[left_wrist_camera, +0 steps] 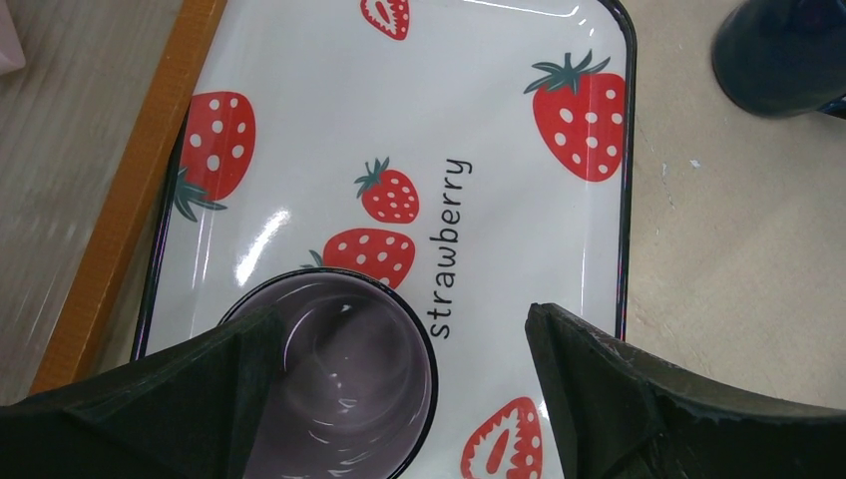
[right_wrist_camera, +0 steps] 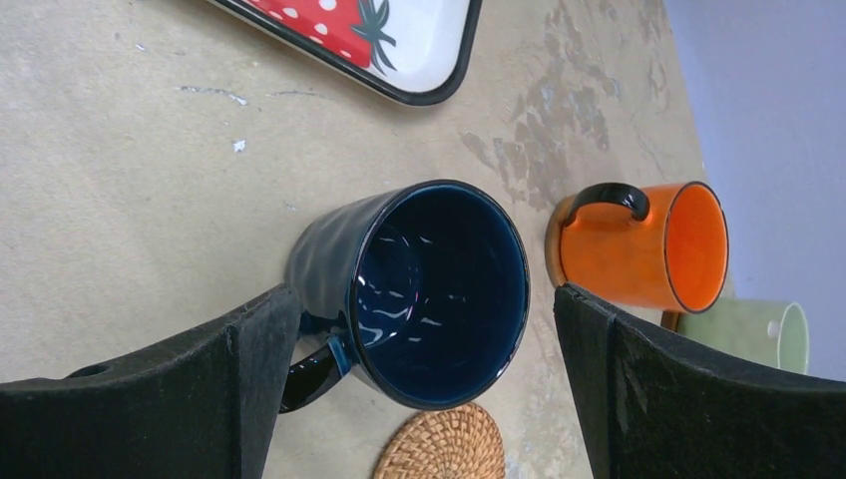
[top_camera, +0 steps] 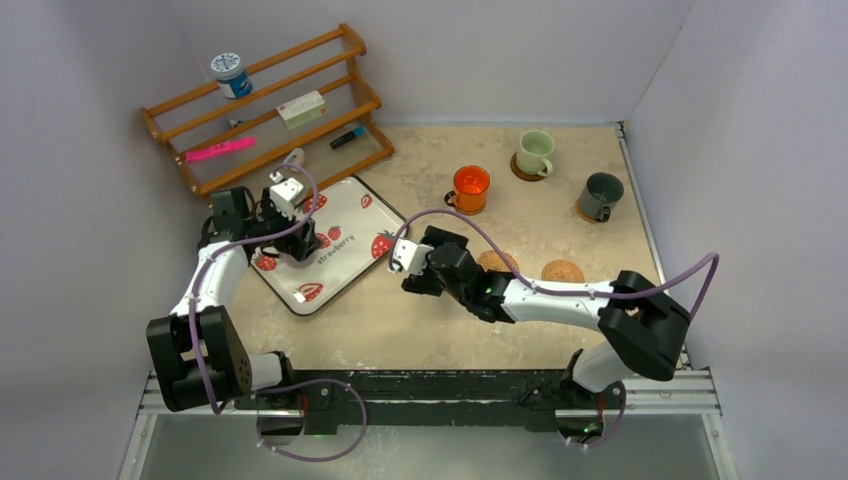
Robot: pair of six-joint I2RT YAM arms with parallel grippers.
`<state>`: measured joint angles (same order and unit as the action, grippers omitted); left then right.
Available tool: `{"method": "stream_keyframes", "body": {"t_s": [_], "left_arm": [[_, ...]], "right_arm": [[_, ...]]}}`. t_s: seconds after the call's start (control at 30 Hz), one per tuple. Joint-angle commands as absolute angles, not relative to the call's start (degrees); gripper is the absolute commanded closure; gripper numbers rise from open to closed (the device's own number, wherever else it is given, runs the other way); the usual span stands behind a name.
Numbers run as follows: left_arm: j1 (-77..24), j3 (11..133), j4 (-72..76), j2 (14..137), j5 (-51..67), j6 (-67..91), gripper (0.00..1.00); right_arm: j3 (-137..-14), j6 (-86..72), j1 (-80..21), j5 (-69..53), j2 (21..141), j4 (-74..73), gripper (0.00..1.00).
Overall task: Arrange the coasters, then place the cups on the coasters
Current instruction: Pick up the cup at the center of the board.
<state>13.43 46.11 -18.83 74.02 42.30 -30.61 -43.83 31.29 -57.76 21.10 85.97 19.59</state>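
Observation:
A translucent purple-grey cup (left_wrist_camera: 339, 384) stands on the strawberry tray (left_wrist_camera: 299, 80). My left gripper (left_wrist_camera: 399, 399) hangs open over it, the left finger above its rim. On the bare table stands a dark blue cup (right_wrist_camera: 439, 289), between the fingers of my open right gripper (right_wrist_camera: 424, 389), untouched. A woven coaster (right_wrist_camera: 439, 444) lies bare beside it. The orange cup (top_camera: 470, 188), pale green cup (top_camera: 535, 152) and dark grey-green cup (top_camera: 602, 195) each stand on a coaster. Two coasters (top_camera: 497, 261) (top_camera: 563, 271) lie bare. From above, the left gripper (top_camera: 298, 245) and right gripper (top_camera: 412, 272) hide their cups.
A wooden rack (top_camera: 270, 100) at the back left holds a blue-and-white jar (top_camera: 231, 75), a white box and a pink item. White walls close in the table on three sides. The tray (top_camera: 345, 225) lies just in front of the rack.

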Motion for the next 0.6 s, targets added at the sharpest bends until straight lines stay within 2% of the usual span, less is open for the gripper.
{"method": "stream_keyframes", "body": {"t_s": [0.0, 0.27, 0.57], "left_arm": [[13.6, 45.7, -17.2, 73.9, 45.3, -30.6, 0.0], [13.6, 45.7, -17.4, 74.1, 46.1, -30.8, 0.0], [13.6, 45.9, -17.8, 74.5, 46.5, -30.8, 0.0]], "right_arm": [[-42.4, 32.0, -57.9, 24.4, 82.5, 18.5, 0.01], [-38.0, 32.1, -56.8, 24.0, 79.4, 17.9, 0.01], [-38.6, 26.6, -50.6, 13.6, 75.9, 11.3, 0.01]]}}
